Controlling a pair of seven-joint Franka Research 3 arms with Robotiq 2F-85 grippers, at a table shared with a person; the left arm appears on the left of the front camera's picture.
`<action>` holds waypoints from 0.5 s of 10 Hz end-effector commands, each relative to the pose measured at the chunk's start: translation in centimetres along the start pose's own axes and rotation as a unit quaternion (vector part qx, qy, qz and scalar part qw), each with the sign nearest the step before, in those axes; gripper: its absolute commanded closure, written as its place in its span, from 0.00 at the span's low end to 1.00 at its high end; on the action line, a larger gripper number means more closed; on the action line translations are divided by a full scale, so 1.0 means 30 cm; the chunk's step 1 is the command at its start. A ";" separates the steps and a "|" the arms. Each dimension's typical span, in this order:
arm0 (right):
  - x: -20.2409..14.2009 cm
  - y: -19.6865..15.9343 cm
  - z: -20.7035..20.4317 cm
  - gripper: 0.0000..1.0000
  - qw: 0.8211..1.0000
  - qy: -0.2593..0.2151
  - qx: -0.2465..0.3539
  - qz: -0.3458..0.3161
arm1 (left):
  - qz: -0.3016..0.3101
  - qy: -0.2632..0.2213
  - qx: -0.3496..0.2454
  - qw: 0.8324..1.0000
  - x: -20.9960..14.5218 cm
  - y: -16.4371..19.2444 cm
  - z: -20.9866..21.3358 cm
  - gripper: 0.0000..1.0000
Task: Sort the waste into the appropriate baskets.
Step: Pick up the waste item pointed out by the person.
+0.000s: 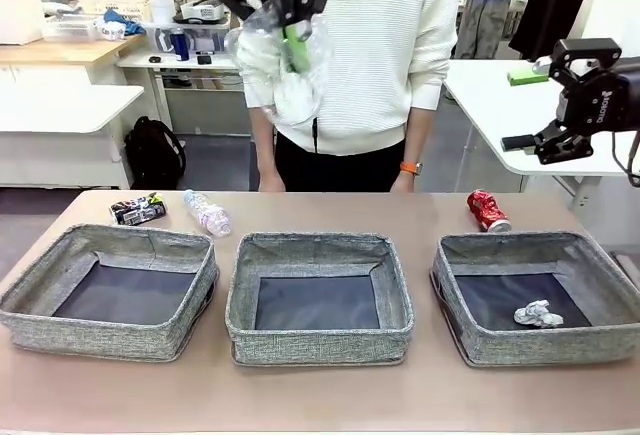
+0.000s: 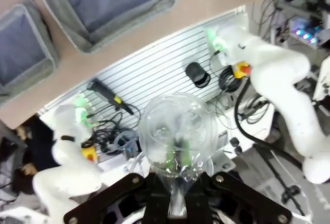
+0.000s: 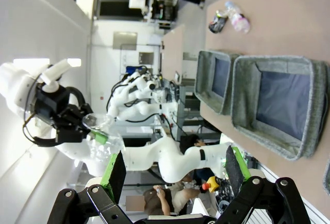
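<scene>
Left gripper (image 1: 292,40) pinches the clear cup (image 1: 280,85) high above the table (image 1: 320,400); right gripper (image 3: 175,175) has its fingers spread wide.
In the left wrist view the cup's round body sits at 12 o'clock from the closed pads. Below stand 3 grey baskets in a row: left (image 1: 100,340), middle (image 1: 320,343), right (image 1: 540,350). A paper ball (image 1: 538,313) lies in the right basket, a red can (image 1: 488,210) on the table at its 12 o'clock. A black can (image 1: 137,210) and a bottle (image 1: 207,213) lie at 12 o'clock from the left basket.
</scene>
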State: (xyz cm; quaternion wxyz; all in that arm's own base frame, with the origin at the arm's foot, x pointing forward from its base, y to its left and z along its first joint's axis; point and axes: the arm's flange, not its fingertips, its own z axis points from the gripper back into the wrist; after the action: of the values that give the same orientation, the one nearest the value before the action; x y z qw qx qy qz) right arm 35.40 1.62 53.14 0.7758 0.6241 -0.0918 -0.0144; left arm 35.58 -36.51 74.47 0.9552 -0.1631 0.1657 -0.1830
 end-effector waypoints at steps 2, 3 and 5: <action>-0.001 0.010 0.002 0.00 1.000 0.002 -0.004 -0.009 | 0.029 -0.023 -0.012 0.999 0.020 -0.111 0.086 0.99; -0.001 0.010 0.002 0.00 1.000 0.002 -0.004 -0.009 | 0.023 -0.010 -0.014 1.000 0.022 -0.108 0.089 0.99; -0.001 0.010 0.002 0.00 1.000 0.002 -0.004 -0.009 | 0.016 -0.015 -0.016 1.000 0.005 -0.089 0.047 0.99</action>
State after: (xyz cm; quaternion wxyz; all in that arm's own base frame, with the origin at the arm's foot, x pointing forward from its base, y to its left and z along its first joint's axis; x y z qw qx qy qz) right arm 35.40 1.62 53.14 0.7758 0.6240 -0.0918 -0.0144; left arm 35.81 -38.68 76.81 0.9569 -0.1838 0.1551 -0.1627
